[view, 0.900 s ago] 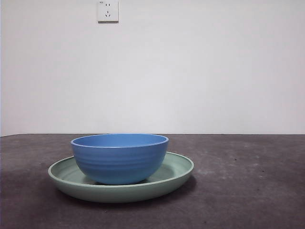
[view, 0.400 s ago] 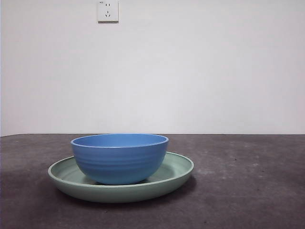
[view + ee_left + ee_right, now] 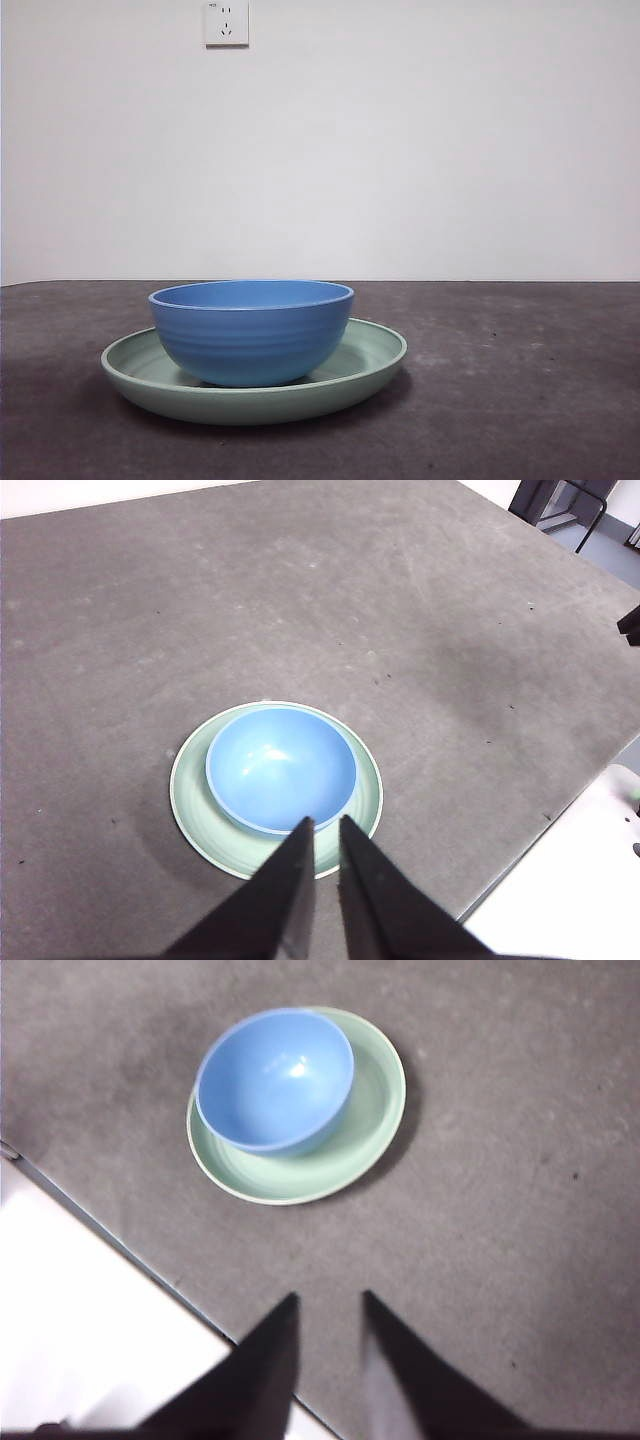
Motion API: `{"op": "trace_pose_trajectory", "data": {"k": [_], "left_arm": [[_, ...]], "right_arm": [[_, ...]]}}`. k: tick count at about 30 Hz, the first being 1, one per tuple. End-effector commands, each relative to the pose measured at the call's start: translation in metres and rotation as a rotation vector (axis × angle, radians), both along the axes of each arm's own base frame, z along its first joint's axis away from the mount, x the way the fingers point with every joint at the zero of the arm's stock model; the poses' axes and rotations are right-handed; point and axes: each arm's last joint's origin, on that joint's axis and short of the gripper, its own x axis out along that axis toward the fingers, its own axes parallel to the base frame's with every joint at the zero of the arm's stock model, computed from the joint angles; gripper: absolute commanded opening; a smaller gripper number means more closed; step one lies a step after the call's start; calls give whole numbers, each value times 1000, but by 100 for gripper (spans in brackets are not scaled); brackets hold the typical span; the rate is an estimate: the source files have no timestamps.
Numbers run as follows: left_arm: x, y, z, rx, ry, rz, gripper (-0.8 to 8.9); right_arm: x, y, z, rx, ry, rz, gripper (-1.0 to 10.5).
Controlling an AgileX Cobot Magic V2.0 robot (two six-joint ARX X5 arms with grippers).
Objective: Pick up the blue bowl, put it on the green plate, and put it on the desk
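Note:
The blue bowl (image 3: 251,331) stands upright inside the green plate (image 3: 366,362) on the desk (image 3: 520,400), left of centre in the front view. No gripper shows in the front view. In the left wrist view my left gripper (image 3: 324,824) hangs high above the near rim of the bowl (image 3: 280,765) and plate (image 3: 200,810), its jaws almost together and empty. In the right wrist view my right gripper (image 3: 329,1298) is nearly closed and empty, high above bare desk, well apart from the bowl (image 3: 275,1075) and plate (image 3: 370,1110).
A white wall with a socket (image 3: 226,22) stands behind the desk. The desk's edge (image 3: 520,850) runs close to the plate on one side, with white floor beyond it. The other arm's black tip (image 3: 630,625) shows at the left wrist view's edge.

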Motion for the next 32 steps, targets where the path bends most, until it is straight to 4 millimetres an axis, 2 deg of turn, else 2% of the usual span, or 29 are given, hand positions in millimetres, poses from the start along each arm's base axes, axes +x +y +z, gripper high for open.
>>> {"op": "trace_pose_trajectory", "data": {"k": [1,15,20,23,26,32], "left_arm": [[0,0,3,-8,-14,-6,24],[0,0,3,-8,-13,-6,24],[5,2,0,-5,-2,60,24],[13,4,-12,-1,2,164,24],[26,8,-32,-28,-65,285,24],[44,22,-94,-70,-193,497,24]], "right_arm": [[1,2,3,19,-11,2,43],[1,2,3,20,-12,1,43],[1,2,3,20,-12,1,43],[1,2,3,20,-12,2,43],[1,2,3,20,-12,1,43],[1,2,3,20,-12,2,43]]}}
